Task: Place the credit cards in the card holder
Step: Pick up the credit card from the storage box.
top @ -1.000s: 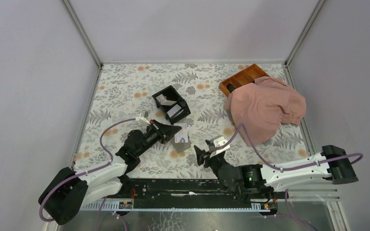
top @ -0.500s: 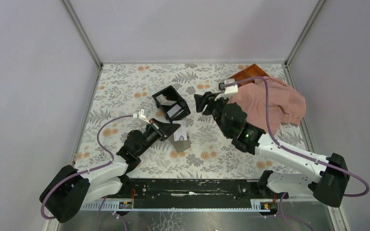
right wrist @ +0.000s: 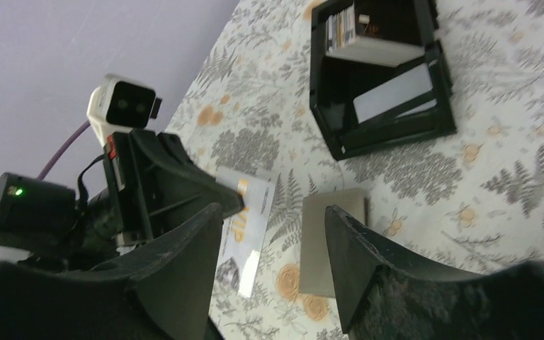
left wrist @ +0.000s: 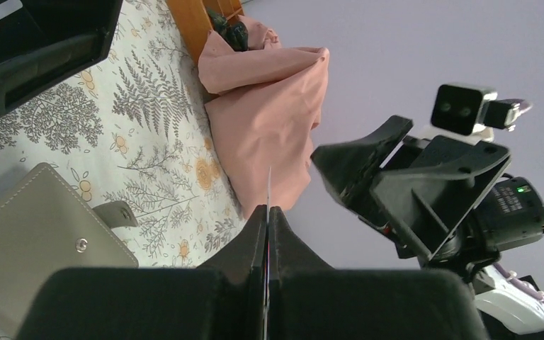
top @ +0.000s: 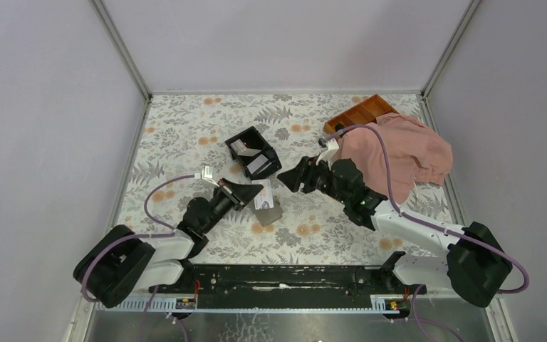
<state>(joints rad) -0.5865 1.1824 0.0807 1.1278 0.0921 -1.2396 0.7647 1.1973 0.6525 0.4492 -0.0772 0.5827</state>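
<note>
My left gripper (top: 248, 191) (left wrist: 267, 210) is shut on a pale credit card (top: 263, 197) (right wrist: 248, 225), which shows only as a thin edge (left wrist: 268, 185) in the left wrist view. The card hangs well above the closed grey-taupe card holder (top: 270, 213) (left wrist: 35, 234) (right wrist: 329, 241) lying on the floral table. My right gripper (top: 290, 179) (right wrist: 275, 210) is open, a short way right of the held card and facing it, with nothing between its fingers (right wrist: 184, 269). More credit cards (top: 256, 165) (right wrist: 389, 93) stand in the black box (top: 254, 153) (right wrist: 326, 85).
A pink cloth (top: 392, 158) (left wrist: 269, 106) lies at the back right, partly over an orange-brown divided tray (top: 360, 114) (left wrist: 197, 25). The black box stands just behind both grippers. Grey walls close in the table on three sides.
The right arm swung from the front of the table up toward the back, then came down left toward the held card. The left gripper kept the card and shifted only slightly.
</note>
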